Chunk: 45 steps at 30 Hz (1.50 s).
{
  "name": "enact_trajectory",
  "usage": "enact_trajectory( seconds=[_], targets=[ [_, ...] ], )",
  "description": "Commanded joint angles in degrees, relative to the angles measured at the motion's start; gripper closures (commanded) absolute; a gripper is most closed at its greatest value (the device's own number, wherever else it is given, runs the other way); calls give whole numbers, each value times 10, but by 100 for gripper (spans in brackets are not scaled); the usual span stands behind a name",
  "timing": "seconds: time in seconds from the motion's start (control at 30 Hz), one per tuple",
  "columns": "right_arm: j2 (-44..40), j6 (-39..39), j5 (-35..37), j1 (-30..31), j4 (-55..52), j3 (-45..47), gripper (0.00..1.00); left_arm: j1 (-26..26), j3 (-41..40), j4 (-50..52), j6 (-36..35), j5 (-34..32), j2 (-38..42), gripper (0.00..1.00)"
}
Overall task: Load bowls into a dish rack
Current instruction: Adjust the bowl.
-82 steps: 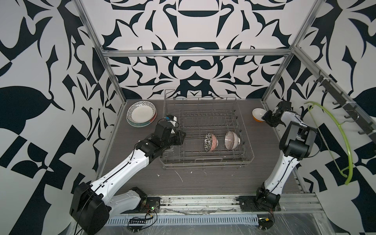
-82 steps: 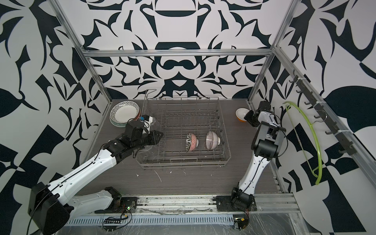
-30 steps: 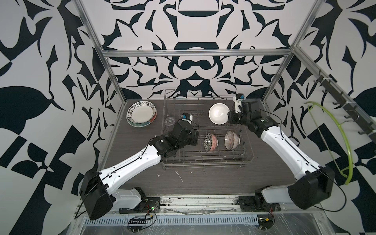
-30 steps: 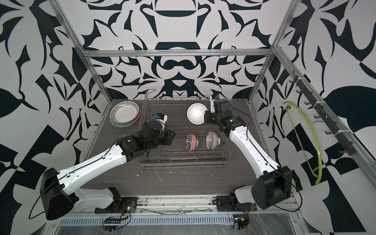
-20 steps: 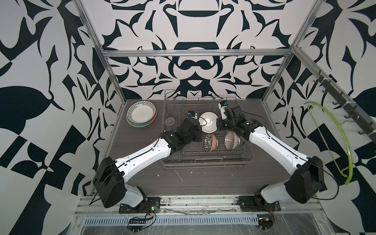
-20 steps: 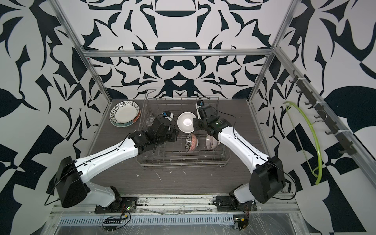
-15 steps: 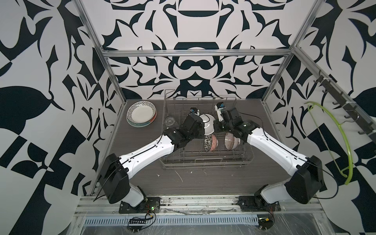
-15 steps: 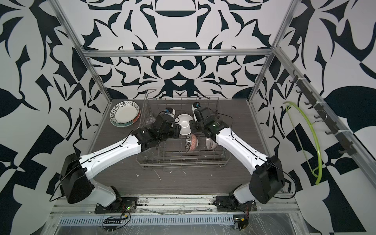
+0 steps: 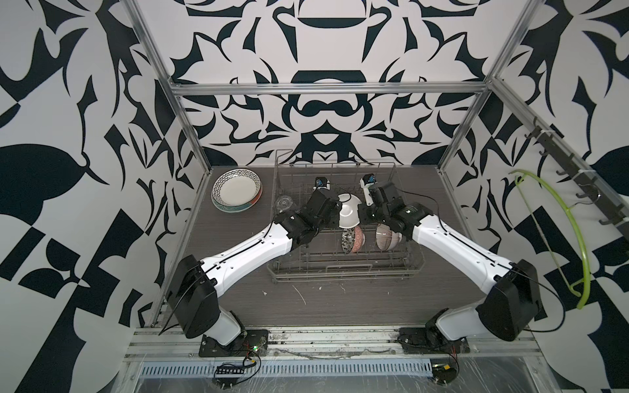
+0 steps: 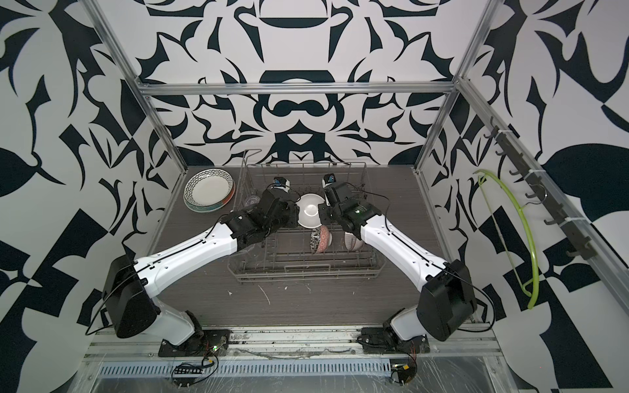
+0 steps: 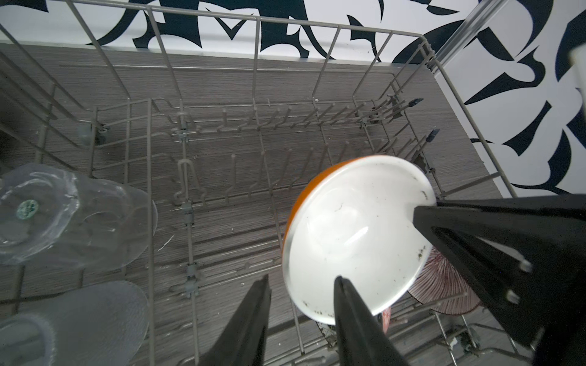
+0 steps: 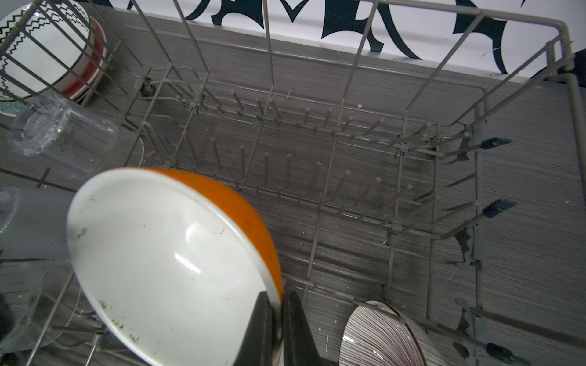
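The right fingers (image 12: pixel 264 320) are clamping the rim of the orange bowl (image 12: pixel 165 263) and holding it tilted in the air over the middle of the dish rack (image 9: pixel 340 277), which is standing toward the desk's (image 9: pixel 340 306) far edge. The tilt is probably readying the bowl to go down on edge between the tines. The left fingers (image 11: pixel 352 317) are standing apart at the opposite rim, one in front of the white inside and one outside it. They are seemingly bracketing it to steady or take it, though I cannot tell whether they are touching. Below, nearer the desk's near edge, the floral bowl (image 9: pixel 352 240) and the striped bowl (image 9: pixel 388 238) are already leaning on edge in one row, so this one is looking like the last to load.
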<state>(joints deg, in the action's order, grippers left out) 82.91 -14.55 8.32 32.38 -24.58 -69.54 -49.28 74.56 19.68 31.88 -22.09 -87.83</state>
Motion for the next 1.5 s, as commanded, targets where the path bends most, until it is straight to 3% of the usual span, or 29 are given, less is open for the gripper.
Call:
enact_trajectory(
  seconds=[0.0,0.4,0.47,0.6,0.87,0.97,1.03,1.1,1.17,1.27,1.3,1.47],
  targets=[
    [-18,1,10,4,28,-15,100,8,7,19,-3,-4,-10,60],
    [-31,9,-6,5,31,-22,100,19,70,38,-15,27,-98,62],
    [-34,10,-11,5,31,-21,100,21,77,36,-16,33,-107,68],
    [-35,13,-21,6,33,-20,100,23,79,29,-17,40,-116,89],
    [-37,18,-37,6,37,-14,99,29,60,17,-27,46,-106,100],
    [-59,23,-55,7,53,4,69,39,54,18,-43,59,-94,100],
    [-99,17,-58,7,91,40,43,54,45,15,-49,74,-79,100],
    [-133,12,-71,7,116,65,29,76,28,-3,-52,117,-59,100],
    [-153,10,-89,7,119,72,22,108,3,-37,-46,201,-37,100],
    [-161,11,-122,7,106,63,16,187,-38,-117,38,427,-9,100],
    [-162,11,-139,7,103,60,15,198,-66,-168,66,466,4,100],
    [-156,-2,-199,7,130,60,10,199,-96,-221,84,505,25,100]
  ],
)
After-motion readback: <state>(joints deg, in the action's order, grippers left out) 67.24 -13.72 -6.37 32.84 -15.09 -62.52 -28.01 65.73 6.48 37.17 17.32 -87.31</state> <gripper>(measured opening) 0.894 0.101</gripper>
